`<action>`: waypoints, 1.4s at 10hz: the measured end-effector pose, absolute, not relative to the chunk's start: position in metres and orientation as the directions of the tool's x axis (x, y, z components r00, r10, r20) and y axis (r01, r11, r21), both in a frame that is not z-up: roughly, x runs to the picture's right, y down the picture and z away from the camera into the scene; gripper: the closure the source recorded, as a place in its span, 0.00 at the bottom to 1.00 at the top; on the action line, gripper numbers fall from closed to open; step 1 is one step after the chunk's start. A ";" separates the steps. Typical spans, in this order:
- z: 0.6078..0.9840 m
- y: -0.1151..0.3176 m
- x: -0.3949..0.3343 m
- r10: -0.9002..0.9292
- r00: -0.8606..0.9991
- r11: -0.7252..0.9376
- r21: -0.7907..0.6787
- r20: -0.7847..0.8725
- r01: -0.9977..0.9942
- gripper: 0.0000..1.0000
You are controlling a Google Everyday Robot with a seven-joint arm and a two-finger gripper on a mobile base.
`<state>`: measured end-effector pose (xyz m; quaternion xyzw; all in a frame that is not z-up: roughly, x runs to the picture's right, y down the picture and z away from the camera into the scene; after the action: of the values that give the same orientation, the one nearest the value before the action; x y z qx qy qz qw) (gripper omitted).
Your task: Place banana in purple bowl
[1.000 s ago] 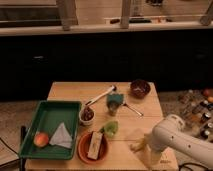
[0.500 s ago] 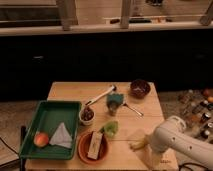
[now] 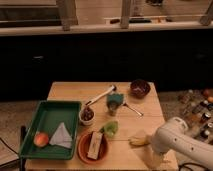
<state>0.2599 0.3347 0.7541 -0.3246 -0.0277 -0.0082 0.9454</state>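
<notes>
Barely anything shifted vs the earlier frames: arm and banana [image 3: 138, 140] sit about where they were. Camera view (the only one): gripper [image 3: 152, 156] hangs at the wooden table's [image 3: 65, 92] near right corner, under the white rounded arm; open or closed, can't tell, nor whether it holds anything. That banana lies on the tabletop just left of it, long axis roughly left-right; smooth, curved, pale yellow. Target purple bowl [image 3: 140, 88] is dark, round, deep-sided, at the far edge, well apart, almost straight beyond the banana.
</notes>
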 end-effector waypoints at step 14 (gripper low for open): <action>0.767 0.316 0.250 0.083 0.992 0.801 -0.599 0.096 -0.009 0.96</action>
<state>0.2495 0.3163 0.7668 -0.3146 -0.0588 0.0241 0.9471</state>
